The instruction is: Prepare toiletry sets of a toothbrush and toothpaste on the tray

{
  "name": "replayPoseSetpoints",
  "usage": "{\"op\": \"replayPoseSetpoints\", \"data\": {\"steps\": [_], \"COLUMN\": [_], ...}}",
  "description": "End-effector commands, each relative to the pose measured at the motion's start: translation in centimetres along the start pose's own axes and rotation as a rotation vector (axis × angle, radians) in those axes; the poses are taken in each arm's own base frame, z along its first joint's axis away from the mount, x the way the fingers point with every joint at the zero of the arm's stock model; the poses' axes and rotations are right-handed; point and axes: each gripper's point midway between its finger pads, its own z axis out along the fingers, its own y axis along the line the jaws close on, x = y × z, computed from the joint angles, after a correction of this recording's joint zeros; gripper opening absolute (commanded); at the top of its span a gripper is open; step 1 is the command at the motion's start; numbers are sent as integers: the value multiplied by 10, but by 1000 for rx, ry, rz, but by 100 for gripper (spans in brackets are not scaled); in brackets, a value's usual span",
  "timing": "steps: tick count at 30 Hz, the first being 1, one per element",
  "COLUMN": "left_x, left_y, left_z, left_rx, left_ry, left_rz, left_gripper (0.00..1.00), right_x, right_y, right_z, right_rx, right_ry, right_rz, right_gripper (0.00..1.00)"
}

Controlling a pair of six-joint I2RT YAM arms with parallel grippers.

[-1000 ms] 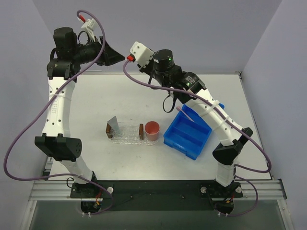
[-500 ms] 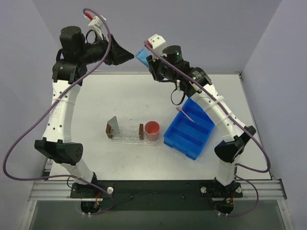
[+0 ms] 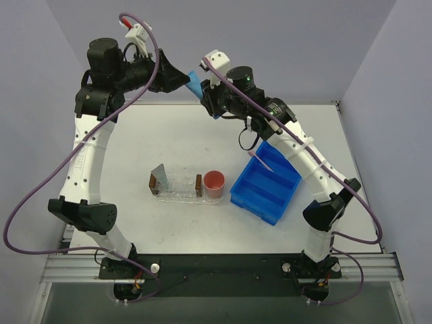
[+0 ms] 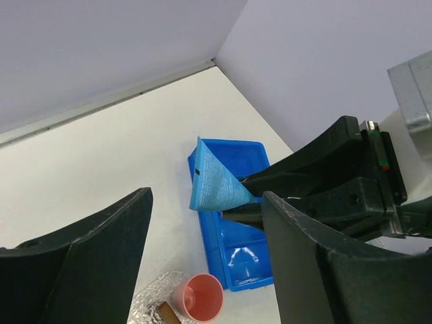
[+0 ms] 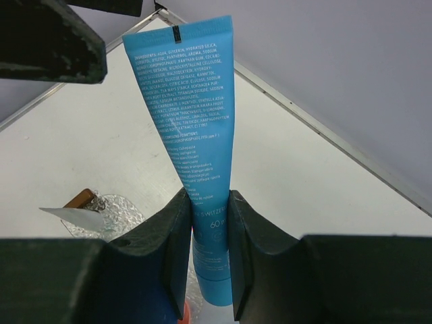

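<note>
The right end effector (image 5: 206, 202) is clenched on the light blue toothpaste tube (image 5: 192, 115). It grips the tube low on its body, near the cap end, so the flat crimped end sticks out free. That leaves most of the tube's length bare for another grip. The tube is held high in the air, well above the tray (image 3: 177, 190) and beyond its far side, not over the desk (image 3: 169, 135) area where the sets are laid out.

The left end effector (image 3: 179, 79) is released, its jaws spread wide, and it faces the tube's crimped end from close by. In the left wrist view the tube sits in the gap between the two open fingers without touching either. This looks like a handover in mid-air. The right arm offers the tube free end first, and the left arm, mounted on the tray's side, is lined up to take it. I judge that the left jaws must close on the bare upper part before the right ones let go, or the tube will drop.

On the tray a whitish-grey tube (image 3: 160, 177) stands tilted at the left end, near a small brown block (image 3: 154, 183). A second brown block (image 3: 198, 184) sits near the right end. A pink cup (image 3: 214, 183) stands at the tray's right end. Just right of it is the blue bin (image 3: 283, 196), with the toothbrush (image 3: 262, 160) resting at its far edge, not yet on the tray.
</note>
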Motion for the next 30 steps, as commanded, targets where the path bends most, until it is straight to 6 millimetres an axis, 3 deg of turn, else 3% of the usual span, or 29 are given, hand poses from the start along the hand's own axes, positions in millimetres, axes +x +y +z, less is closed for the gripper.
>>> {"op": "replayPoseSetpoints", "data": {"steps": [1,9,23,26,27,30], "left_x": [-14,-3,17,20,20,21], "left_y": [-5,-13,-26,-25,-25,-25], "left_z": [-4,2,8,9,10,8], "left_rx": [-10,67,113,115,115,116], "left_ry": [-37,-1,60,69,68,73], "left_rz": [51,-13,-20,-23,-22,-20], "left_gripper": [76,75,50,41,32,21], "right_x": [-46,-52,-50,-52,-50,-49], "right_y": [10,18,26,26,25,23], "right_z": [-31,-34,-33,-34,-33,-33], "right_rx": [-42,-63,-64,-59,-55,-41], "right_ry": [-151,-171,-174,-180,-175,-172], "right_rz": [10,-26,-83,-95,-99,-104], "right_gripper": [0,0,0,0,0,0]}}
